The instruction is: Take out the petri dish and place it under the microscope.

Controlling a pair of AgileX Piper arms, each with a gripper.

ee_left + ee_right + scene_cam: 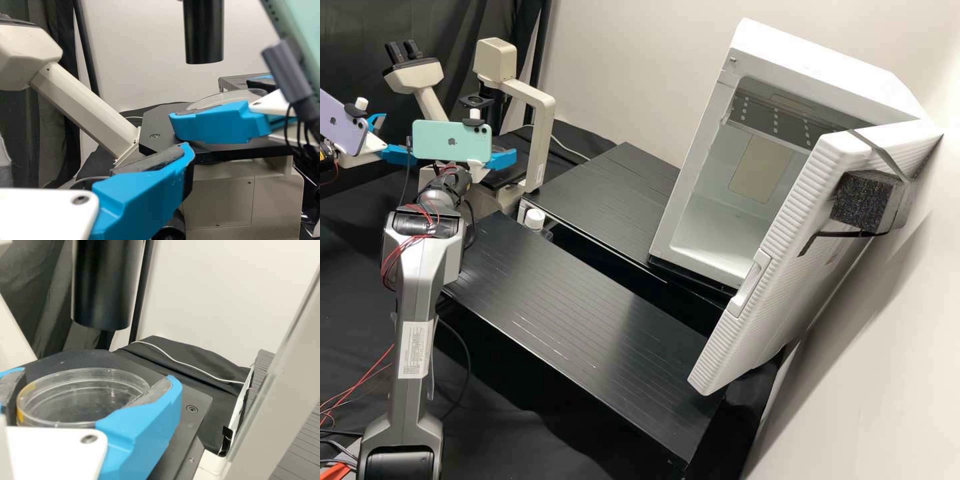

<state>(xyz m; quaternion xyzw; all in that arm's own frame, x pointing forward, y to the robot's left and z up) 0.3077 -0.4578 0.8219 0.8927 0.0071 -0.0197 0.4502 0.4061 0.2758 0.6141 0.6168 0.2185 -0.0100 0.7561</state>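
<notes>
My right claw, part-open, grips the dish by its sides, presumably keeping it level for the stage; left claw wide, empty.

Fruit-shaped logo on green phone, another on purple phone; white label on grey arm (print too small).

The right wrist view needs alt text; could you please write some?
A clear petri dish held between the blue fingers of the right gripper, at the black microscope stage. A black cylinder hangs higher up, beyond the dish.
</notes>
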